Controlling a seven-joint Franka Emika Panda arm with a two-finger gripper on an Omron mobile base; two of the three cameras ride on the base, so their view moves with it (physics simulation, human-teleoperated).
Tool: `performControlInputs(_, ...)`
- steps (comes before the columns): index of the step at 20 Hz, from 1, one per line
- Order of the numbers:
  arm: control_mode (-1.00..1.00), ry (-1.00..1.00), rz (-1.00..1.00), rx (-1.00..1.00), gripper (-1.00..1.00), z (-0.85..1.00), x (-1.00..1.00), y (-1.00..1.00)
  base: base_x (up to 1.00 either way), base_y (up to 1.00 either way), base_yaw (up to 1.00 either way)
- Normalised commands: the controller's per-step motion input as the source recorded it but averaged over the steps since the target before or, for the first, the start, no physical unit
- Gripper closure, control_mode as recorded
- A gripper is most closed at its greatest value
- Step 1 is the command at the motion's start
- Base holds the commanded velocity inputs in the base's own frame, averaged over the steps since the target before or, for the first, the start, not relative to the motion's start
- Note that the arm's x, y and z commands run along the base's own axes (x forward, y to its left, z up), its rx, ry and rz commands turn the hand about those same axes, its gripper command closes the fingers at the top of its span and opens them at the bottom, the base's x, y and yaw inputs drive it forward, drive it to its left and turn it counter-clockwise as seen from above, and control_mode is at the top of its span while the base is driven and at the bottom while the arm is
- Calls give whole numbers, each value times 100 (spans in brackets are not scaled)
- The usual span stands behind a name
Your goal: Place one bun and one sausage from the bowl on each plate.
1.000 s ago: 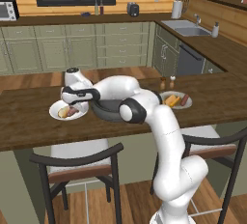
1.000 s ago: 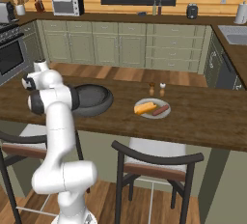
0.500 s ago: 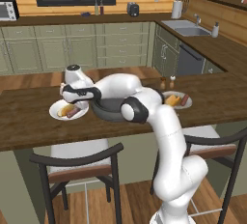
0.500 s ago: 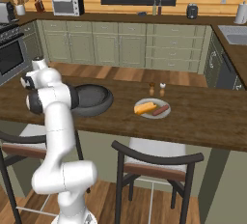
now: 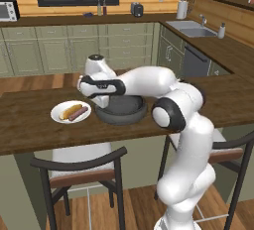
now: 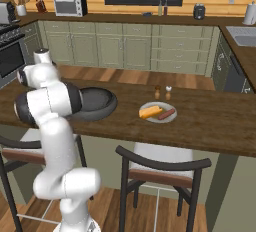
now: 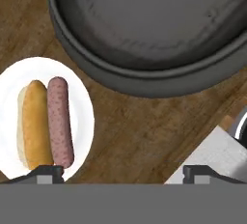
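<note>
The jaws stand wide and released, holding nothing, raised and off to the side of the near plate (image 7: pixel 82 117), where a bun (image 7: pixel 34 124) and a sausage (image 7: pixel 60 121) lie side by side, touching. Beyond sits the dark bowl (image 7: pixel 144 80) on the wooden counter (image 7: pixel 144 141). Farther along, the other plate (image 6: pixel 172 118) carries its own bun and sausage.

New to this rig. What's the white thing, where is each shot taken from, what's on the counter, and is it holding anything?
It's a rendered kitchen. The white machine is a robot arm on a driving base. Two cameras ride behind it, left and right; the third looks along the gripper, whose dark tips are spread wide and hold nothing. On the wooden counter sits a dark bowl, showing nothing inside. Beside it one white plate carries a bun and a sausage side by side. The right camera shows a second plate, likewise loaded, with two small shakers behind it.
</note>
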Motion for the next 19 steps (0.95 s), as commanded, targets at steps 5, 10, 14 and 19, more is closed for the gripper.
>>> performControlInputs(5,-100,0,-7,13,-100,5,-100,-100,0,0,0)
performControlInputs(10,-100,0,-8,9,-100,15,-100,-100,0,0,0)
performControlInputs(14,-100,0,-9,7,-100,20,-100,-100,0,0,0)
performControlInputs(19,-100,0,-5,1,-100,27,-100,-88,0,0,0)
